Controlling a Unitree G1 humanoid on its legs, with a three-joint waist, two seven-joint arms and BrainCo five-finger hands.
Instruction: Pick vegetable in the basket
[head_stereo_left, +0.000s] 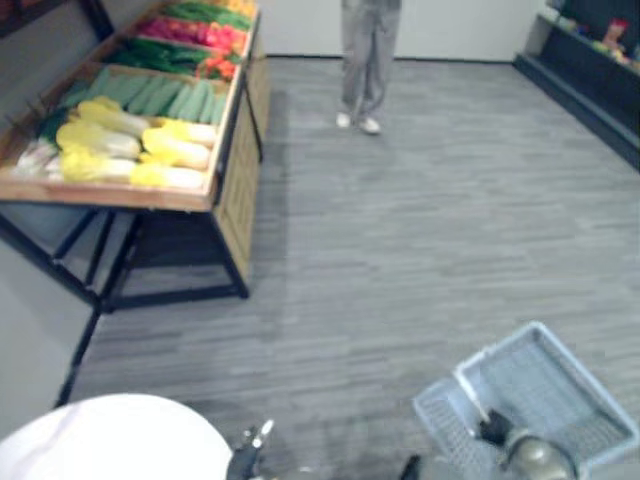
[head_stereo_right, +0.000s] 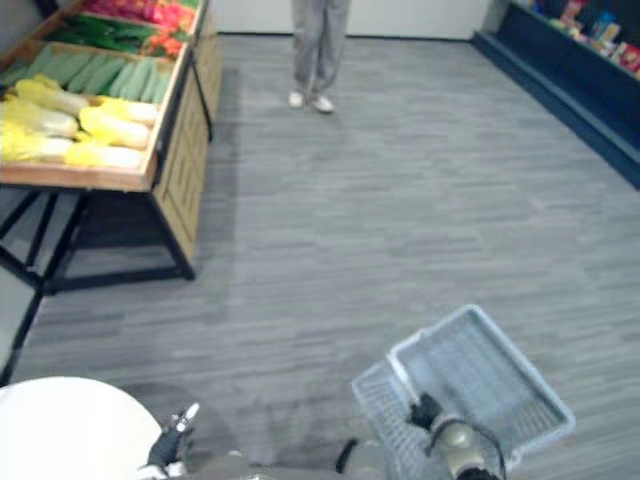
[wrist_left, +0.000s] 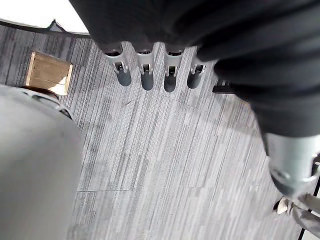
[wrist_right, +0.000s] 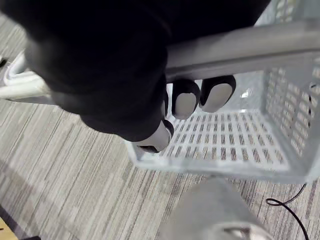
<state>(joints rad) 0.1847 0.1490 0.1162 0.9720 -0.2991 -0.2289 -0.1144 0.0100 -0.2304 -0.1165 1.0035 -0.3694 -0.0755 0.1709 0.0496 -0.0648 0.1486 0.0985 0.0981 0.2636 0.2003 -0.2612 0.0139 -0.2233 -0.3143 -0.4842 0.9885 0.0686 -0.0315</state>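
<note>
down by your right side, the right hand (wrist_right: 100, 75) was curled round the grey bar handle (wrist_right: 250, 45) of the pale grey slotted plastic basket (wrist_right: 225, 172). your left hand (wrist_left: 150, 25) hung low with straight, slightly parted fingers (wrist_left: 146, 80). farther left, yellow leafy cabbages (head_stereo_left: 110, 145) and long green vegetables (head_stereo_left: 170, 97) lay on the slanted wooden display stand (head_stereo_left: 120, 196), well apart from the basket. beyond stood a person's grey-trousered legs (head_stereo_left: 368, 60).
</note>
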